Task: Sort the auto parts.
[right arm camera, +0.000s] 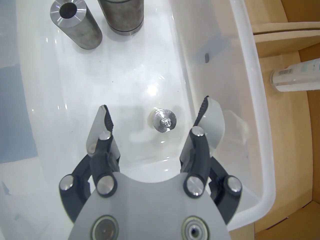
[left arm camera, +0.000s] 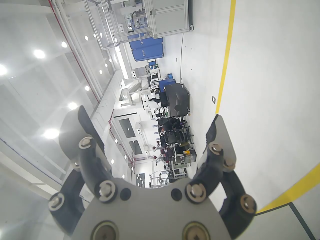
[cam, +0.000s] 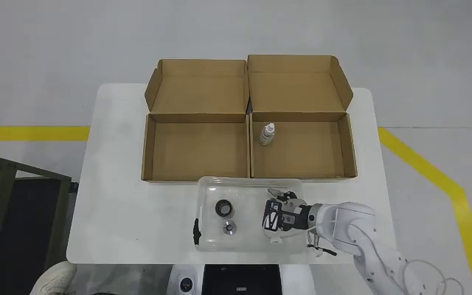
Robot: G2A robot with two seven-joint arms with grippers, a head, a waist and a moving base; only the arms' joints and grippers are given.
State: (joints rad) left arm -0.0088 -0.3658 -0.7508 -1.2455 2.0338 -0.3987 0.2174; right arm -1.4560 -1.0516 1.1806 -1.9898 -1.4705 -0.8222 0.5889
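The right gripper (right arm camera: pixel 155 104) has its fingers spread wide, empty, above a small round metal part (right arm camera: pixel 163 122) on the floor of the clear bin (right arm camera: pixel 250 76). Two steel cylinders (right arm camera: pixel 75 23) stand farther along the bin. The left gripper (left arm camera: pixel 149 114) is also spread and empty.

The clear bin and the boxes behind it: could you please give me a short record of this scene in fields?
Bin: clear bin at the table's near side
Boxes: left box and right box, open cardboard, behind the bin
Bottle: white bottle in the right box
Parts in bin: bored cylinder and larger sleeve, both upright; small silver part apart from them
Right end effector: open, over the small silver part, not gripping
Left end effector: open, holding nothing
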